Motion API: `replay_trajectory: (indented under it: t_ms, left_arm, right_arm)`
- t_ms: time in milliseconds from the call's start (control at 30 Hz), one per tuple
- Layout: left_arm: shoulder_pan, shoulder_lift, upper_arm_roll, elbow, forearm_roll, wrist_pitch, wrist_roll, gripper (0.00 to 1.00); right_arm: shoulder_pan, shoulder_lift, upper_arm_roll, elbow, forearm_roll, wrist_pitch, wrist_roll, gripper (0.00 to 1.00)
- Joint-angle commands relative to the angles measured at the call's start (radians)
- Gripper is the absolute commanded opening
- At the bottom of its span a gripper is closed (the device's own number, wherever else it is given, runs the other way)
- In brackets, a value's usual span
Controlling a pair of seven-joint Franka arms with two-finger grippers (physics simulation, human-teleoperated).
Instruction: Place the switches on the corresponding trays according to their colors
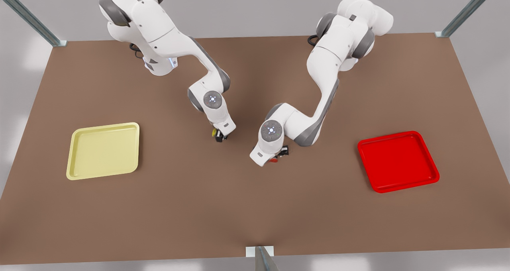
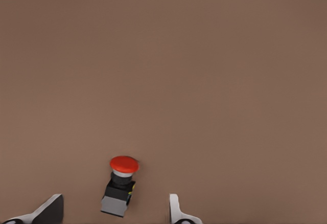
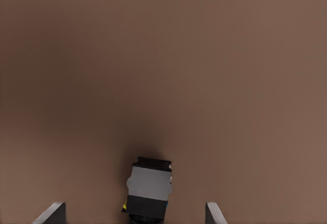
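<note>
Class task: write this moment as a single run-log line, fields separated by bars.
left claw open around red switch | right claw open around yellow switch | yellow tray, red tray both empty

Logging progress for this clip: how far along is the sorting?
Nothing is placed: the yellow tray and red tray hold no switches. In hand: the open left gripper straddles the red switch, the open right gripper straddles the yellow switch, both on the table. Left: grasping, carrying, placing.
</note>
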Motion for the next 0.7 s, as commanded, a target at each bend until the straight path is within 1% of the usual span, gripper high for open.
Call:
replay_trajectory:
  t_ms: [0,100,167,233,267,300,567,667]
  left_arm:
    - [-0.001,0.011,0.0,0.0,0.0,0.007,0.0,1.0]
    - [-0.025,0.056,0.003,0.007,-0.001,0.03,-0.025,1.0]
    - [-0.01,0.036,0.002,-0.016,-0.004,0.038,-0.021,1.0]
    - [0.011,-0.088,0.003,-0.259,0.006,0.177,-0.009,1.0]
    - [0.014,-0.121,0.002,-0.335,0.006,0.243,-0.008,1.0]
    - [0.016,-0.13,0.002,-0.362,0.006,0.266,-0.008,1.0]
    - [0.013,-0.113,0.0,-0.366,0.005,0.291,-0.011,1.0]
    - [-0.009,-0.134,-0.005,-0.415,0.002,0.302,-0.025,1.0]
  right_arm:
    - [0.0,0.0,0.0,0.0,0.0,-0.001,0.0,1.0]
    - [-0.001,0.008,0.0,-0.005,0.0,0.001,-0.003,1.0]
    - [-0.001,0.028,0.0,-0.003,0.0,0.013,-0.005,1.0]
    - [-0.001,0.051,0.0,0.004,-0.001,0.03,-0.005,1.0]
    - [-0.001,0.055,-0.002,0.004,-0.001,0.044,-0.005,1.0]
    - [-0.001,0.064,-0.002,0.004,-0.001,0.048,-0.005,1.0]
    - [-0.001,0.089,-0.002,0.004,-0.003,0.05,-0.005,1.0]
    - [-0.001,0.101,-0.002,0.004,-0.003,0.068,-0.005,1.0]
